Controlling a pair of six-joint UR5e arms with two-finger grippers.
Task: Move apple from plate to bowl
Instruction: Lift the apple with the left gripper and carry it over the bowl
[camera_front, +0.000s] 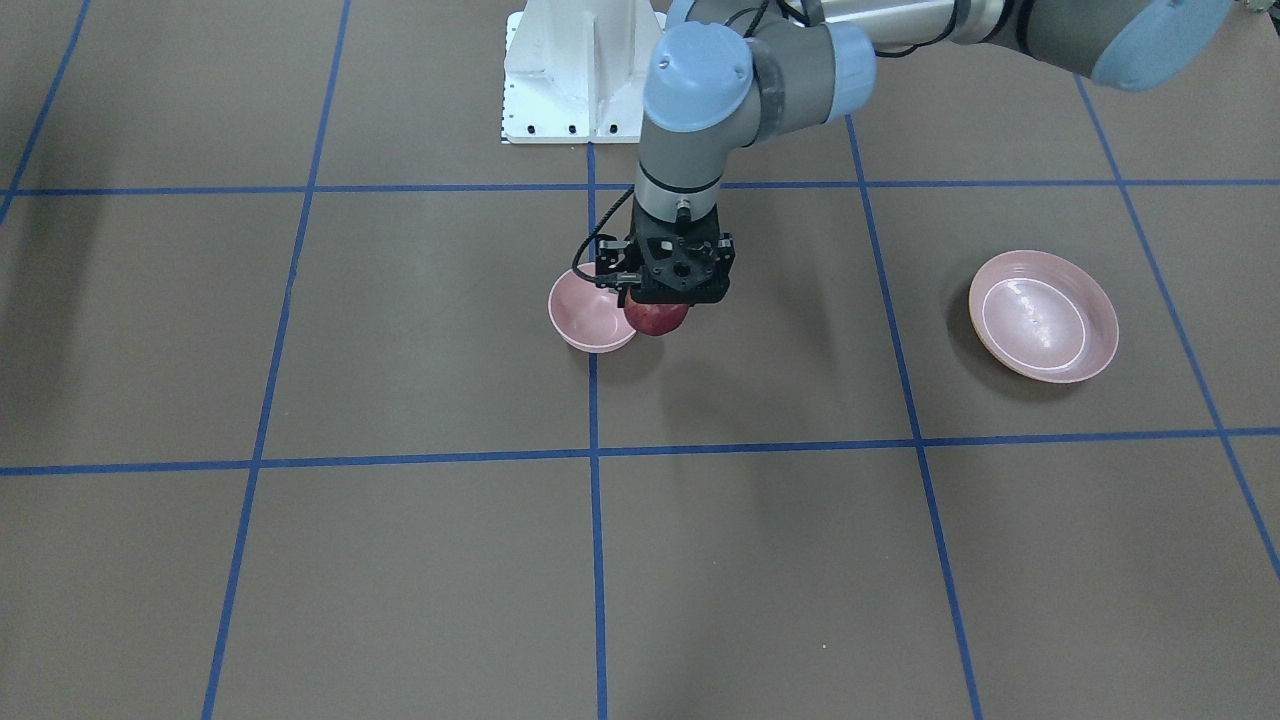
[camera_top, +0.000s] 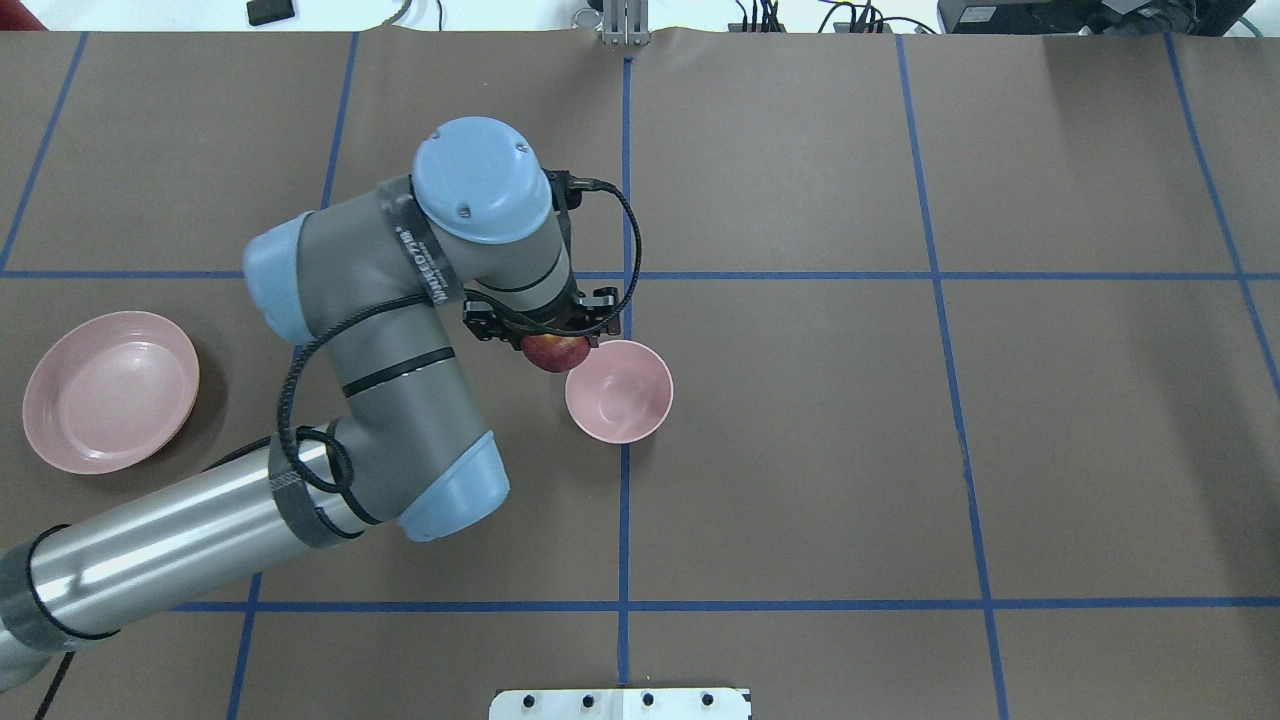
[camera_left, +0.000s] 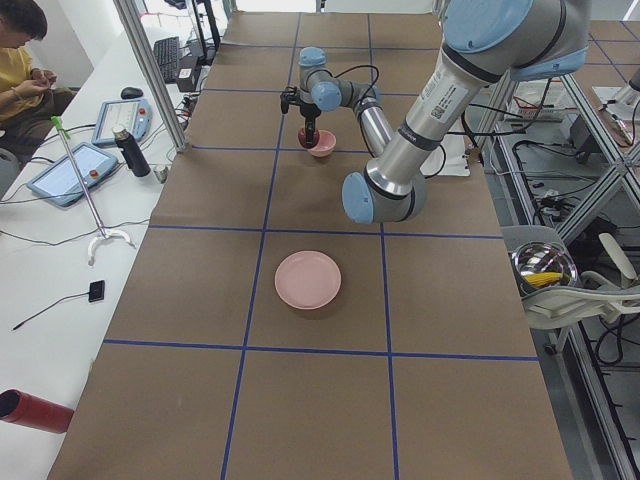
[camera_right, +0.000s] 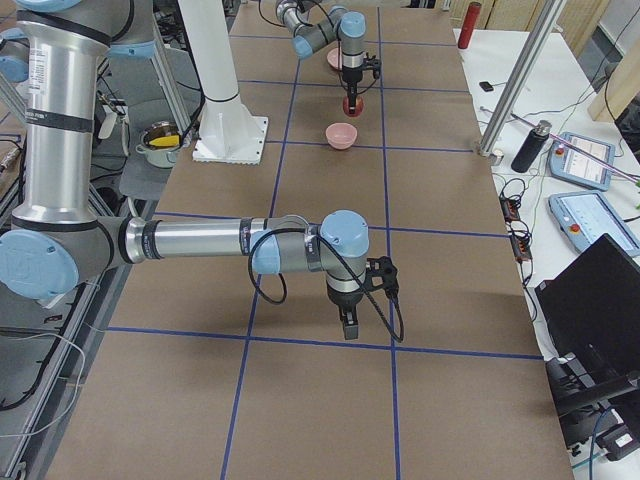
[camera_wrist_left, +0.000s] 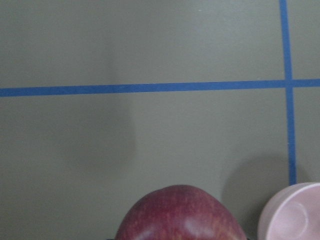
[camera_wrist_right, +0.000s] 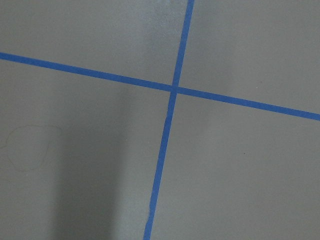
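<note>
Left gripper (camera_top: 552, 338), jaws clamped on the dark red round apple (camera_top: 556, 353), should centre it over the small pale pink bowl (camera_top: 625, 400), at four o'clock seen from overhead, before releasing

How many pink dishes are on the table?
2. The bowl sits near the table centre, beside the apple; the plate lies empty toward the robot's left end. None seem hidden.

The apple (camera_top: 556, 353) is dark red, the bowl (camera_top: 620, 392) and the plate (camera_top: 110, 390) are both pale pink, the table (camera_top: 800, 450) is dull brown with a grid of blue lines (camera_top: 800, 276), and the left arm (camera_top: 390, 330) is grey with light blue caps (camera_top: 483, 180).
</note>
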